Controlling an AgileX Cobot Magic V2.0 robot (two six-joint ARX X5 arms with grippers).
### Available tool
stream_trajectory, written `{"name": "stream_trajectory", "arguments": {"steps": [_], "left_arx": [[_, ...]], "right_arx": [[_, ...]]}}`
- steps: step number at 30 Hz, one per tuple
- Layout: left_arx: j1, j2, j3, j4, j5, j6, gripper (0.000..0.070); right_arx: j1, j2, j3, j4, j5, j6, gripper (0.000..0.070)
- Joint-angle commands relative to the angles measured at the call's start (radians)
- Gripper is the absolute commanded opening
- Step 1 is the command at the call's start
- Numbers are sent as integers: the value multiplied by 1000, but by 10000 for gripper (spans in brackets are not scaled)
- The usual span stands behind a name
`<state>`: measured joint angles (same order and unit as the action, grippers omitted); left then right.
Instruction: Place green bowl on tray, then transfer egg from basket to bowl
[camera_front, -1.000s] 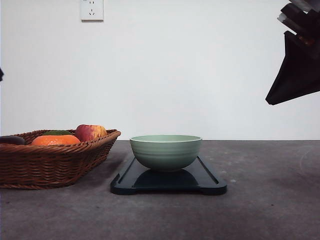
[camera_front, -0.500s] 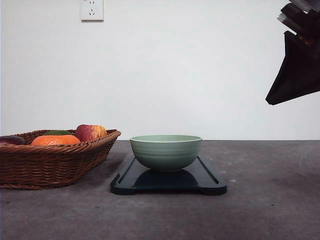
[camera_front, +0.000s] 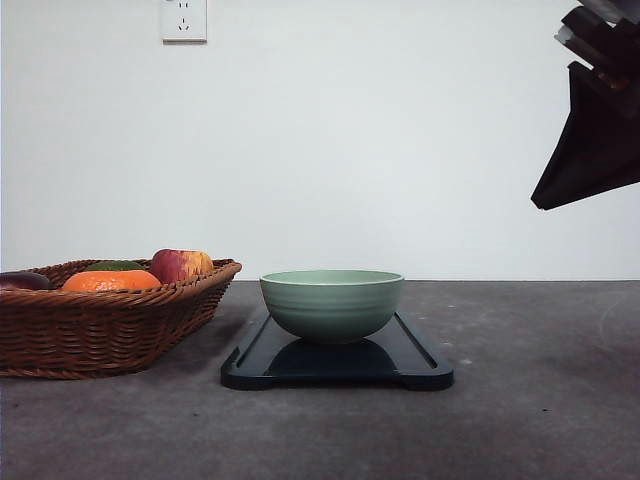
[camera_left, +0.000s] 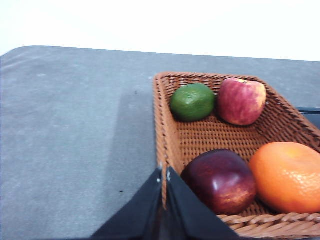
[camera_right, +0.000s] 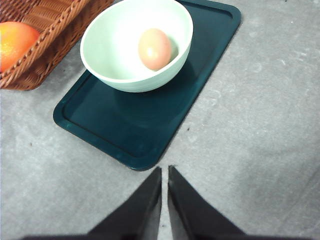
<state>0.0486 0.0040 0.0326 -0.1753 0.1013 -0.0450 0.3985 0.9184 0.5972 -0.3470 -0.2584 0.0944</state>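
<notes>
The green bowl (camera_front: 332, 305) stands upright on the dark tray (camera_front: 410, 358) in the middle of the table. In the right wrist view the egg (camera_right: 154, 48) lies inside the bowl (camera_right: 110, 55), which sits at one end of the tray (camera_right: 145, 125). My right gripper (camera_right: 164, 169) is shut and empty, hovering high over the table just off the tray's corner; in the front view it (camera_front: 548, 198) hangs at the upper right. My left gripper (camera_left: 164, 171) is shut with nothing in it, above the corner rim of the wicker basket (camera_left: 161, 115).
The basket (camera_front: 100, 330) stands left of the tray and holds a green fruit (camera_left: 192, 102), a red-yellow apple (camera_left: 241, 101), a dark red fruit (camera_left: 220, 180) and an orange tangerine (camera_left: 285, 175). A wall with a socket (camera_front: 184, 19) closes the back.
A dark bit of the left arm at the front view's left edge has gone from sight. The bowl, tray, basket and right gripper have not moved.
</notes>
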Motion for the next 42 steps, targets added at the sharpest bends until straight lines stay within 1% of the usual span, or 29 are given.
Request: {"name": "stream_trajectory", "arguments": {"steps": [1,19,22,24,26,28,33,35,37,42], "left_arx": [[2,-1,-20,-4,-4,3,0],[2,-1,-19,-5,-4,4,0],[2,-1,-19,-5,-4,4,0],[2,-1,-19,-5,-4,4,0],[2,-1,-19,-5,-4,4,0],[2,-1,-19,-5,-4,4,0],[2,-1,-19,-5,-4,4,0],[2,-1,-19,-5,-4,4,0],[2,-1,-19,-5,-4,4,0],[2,-1,-19,-5,-4,4,0]], "right_arx": [[5,8,5,11,-1,5,13],[5,8,5,10,0,4,13],[-3,-20,4,9,23,-108,13],[-14,-45,0,20,42,-166,13],[-38,-87,-20,51,51,-212,13],[-75,-138,-59,103,50,-227,13],[-210,-308,-214,245,51,-225,13],[-257,-370,-276,282,51,-225,13],[-302,-441,-337,303,51,-225,13],[-382,-600,-456,307,55,-213,13]]}}
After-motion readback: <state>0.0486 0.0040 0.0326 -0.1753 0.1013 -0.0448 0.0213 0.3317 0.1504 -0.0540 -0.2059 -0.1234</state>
